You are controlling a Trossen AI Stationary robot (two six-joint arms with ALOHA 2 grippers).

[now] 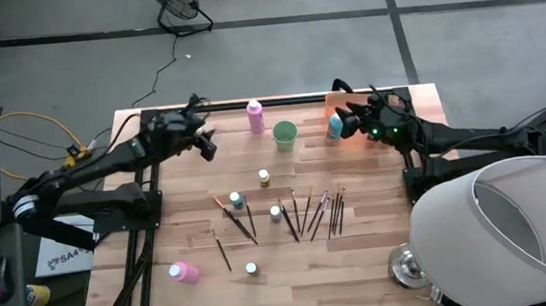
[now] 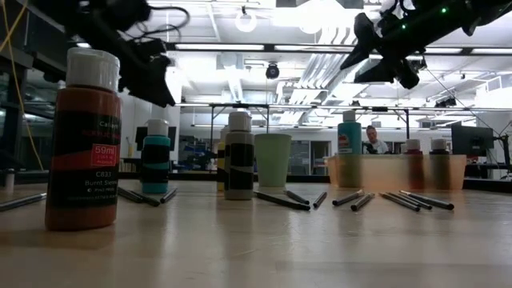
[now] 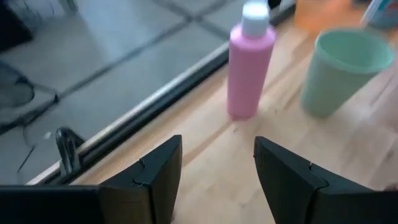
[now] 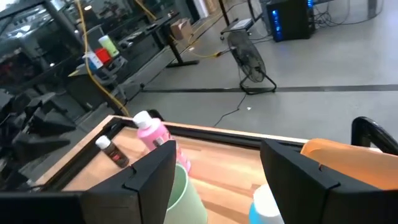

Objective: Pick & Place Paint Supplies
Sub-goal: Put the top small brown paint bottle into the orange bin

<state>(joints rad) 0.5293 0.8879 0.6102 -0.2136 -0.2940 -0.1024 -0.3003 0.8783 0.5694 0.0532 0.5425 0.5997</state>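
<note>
Nearest the low camera stands a brown paint bottle (image 2: 82, 140) with a white cap, alone on the wooden table (image 1: 384, 263). Overhead, a pink bottle (image 1: 183, 272) lies on its side near the front left, a small capped bottle (image 1: 251, 269) just right of it. Mid-table: a fan of thin dark brushes (image 1: 311, 213), about a dozen, spread in loose groups, with small paint bottles among them, one white-capped (image 1: 275, 213), one teal (image 1: 236, 201), one darker (image 1: 264, 178) farther back. Nothing is stacked; brushes lie flat, some crossing.

Far side: light green cup (image 1: 284, 135) upright, a second pink bottle (image 1: 255, 116) upright just beside it to the left, apart from it. Right of the cup sits the orange tray (image 1: 340, 101) with a teal bottle (image 1: 335, 126) at its near edge.

My left gripper (image 1: 207, 144) hangs above the far left of the table, fingers released and spread, holding nothing; past them I see the upright pink bottle and the cup, clear path. Left arm reaches in from the left edge, roughly level.

My right gripper (image 1: 346, 123) hovers at the far right, just beside the teal bottle and over the tray's edge, fingers also spread, gripping nothing. The cup sits just ahead of my right fingers (image 4: 149, 180). Right arm comes in from the right side, wrist tipped down.
</note>
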